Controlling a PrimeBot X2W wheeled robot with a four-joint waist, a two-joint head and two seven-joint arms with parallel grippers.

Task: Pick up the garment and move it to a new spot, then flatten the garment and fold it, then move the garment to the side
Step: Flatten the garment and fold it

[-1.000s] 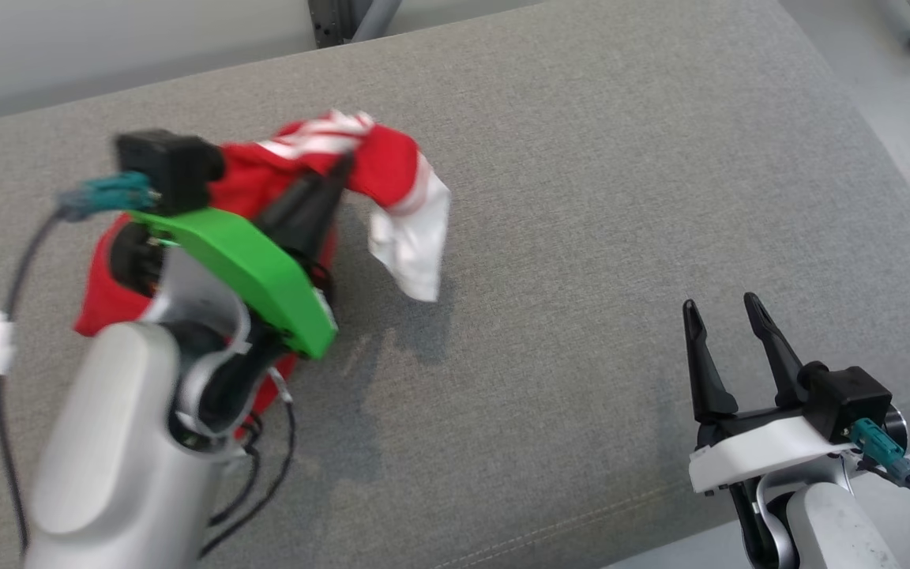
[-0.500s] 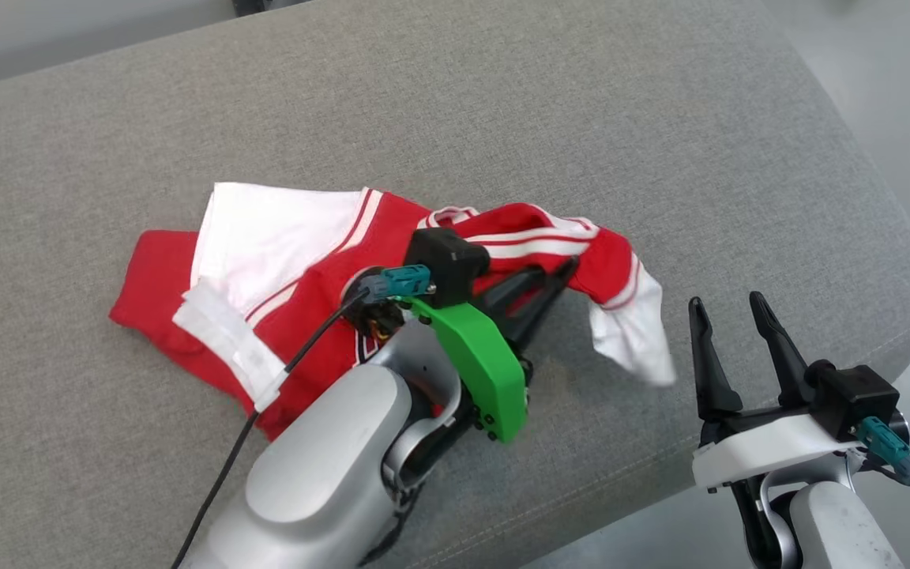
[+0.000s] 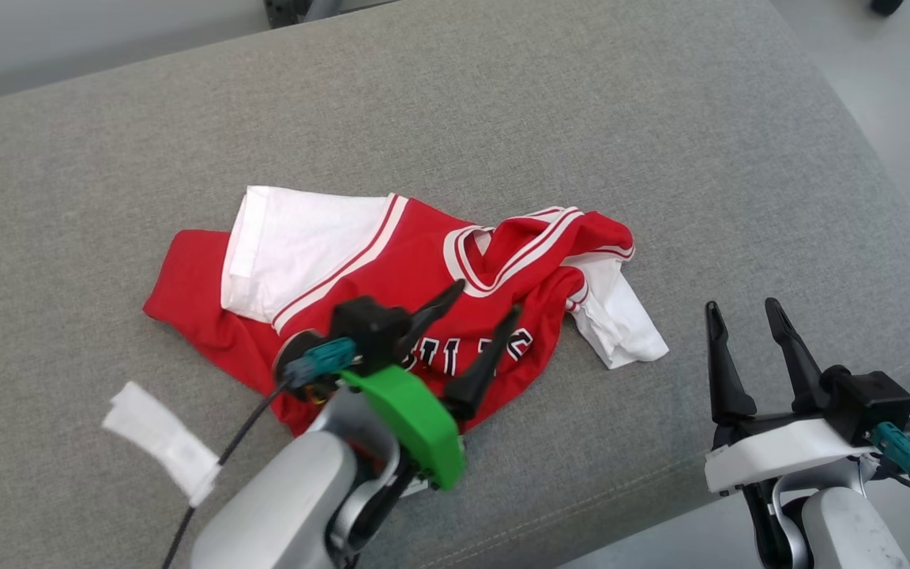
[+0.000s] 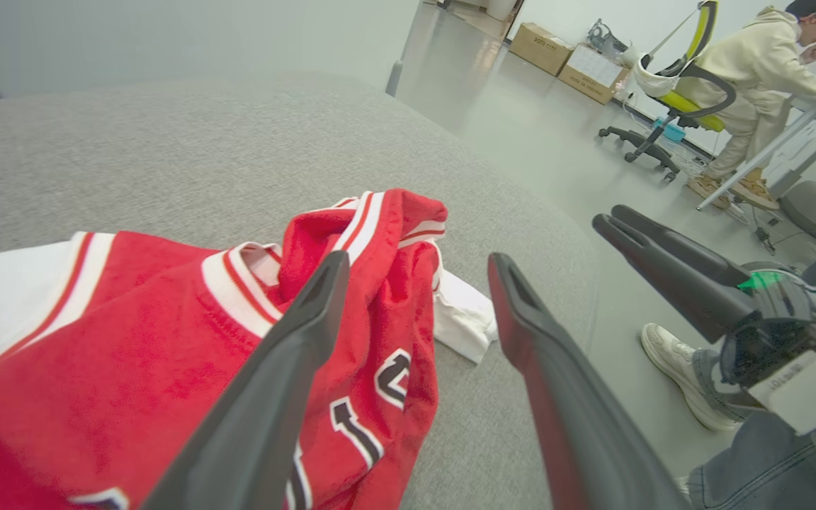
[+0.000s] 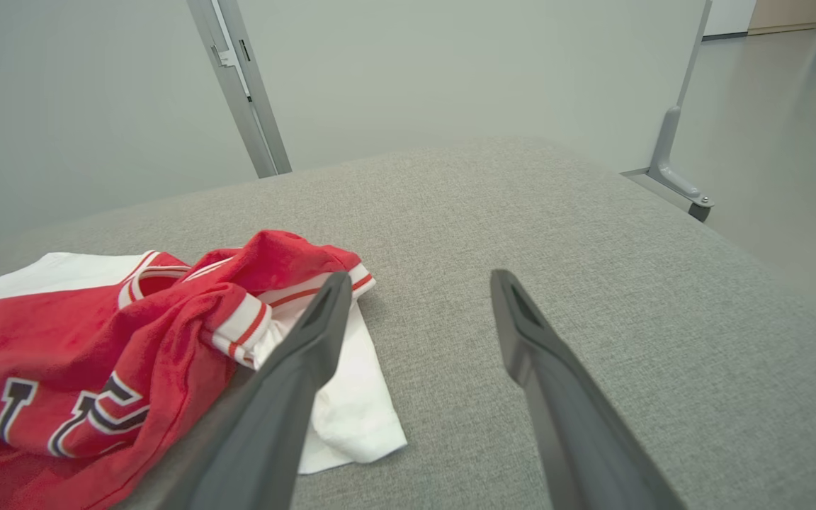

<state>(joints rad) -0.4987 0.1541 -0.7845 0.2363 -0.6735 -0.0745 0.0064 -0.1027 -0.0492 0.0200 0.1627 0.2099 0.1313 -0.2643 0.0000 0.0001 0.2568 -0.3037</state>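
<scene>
The red and white basketball jersey of soft knit cloth lies crumpled on the wide grey upholstered cushion, a little towards the robot's side of its middle, and neither tool holds it. The left tool hangs over the jersey's near edge with its two dark fingers spread apart and nothing between them. The right tool stands just beside the jersey's right end, likewise spread and empty.

The move to a new spot looks done, so flattening is the step in hand. To do it well, each tool should take one end and draw outward, low over the cushion, so the cloth slides flat instead of lifting. The small white flap at the right end is the natural hold for the right tool, and the red left edge suits the left tool. The bunched red striped fold lying over the collar needs turning back first, or it will be pressed in as a crease. A pinch should catch a single layer where layers overlap.

The jersey's long axis runs left to right across the head view, dipping slightly nearer at the right. The striped V-neck collar sits beyond the black lettering, so the neck appears to point away from the robot.
</scene>
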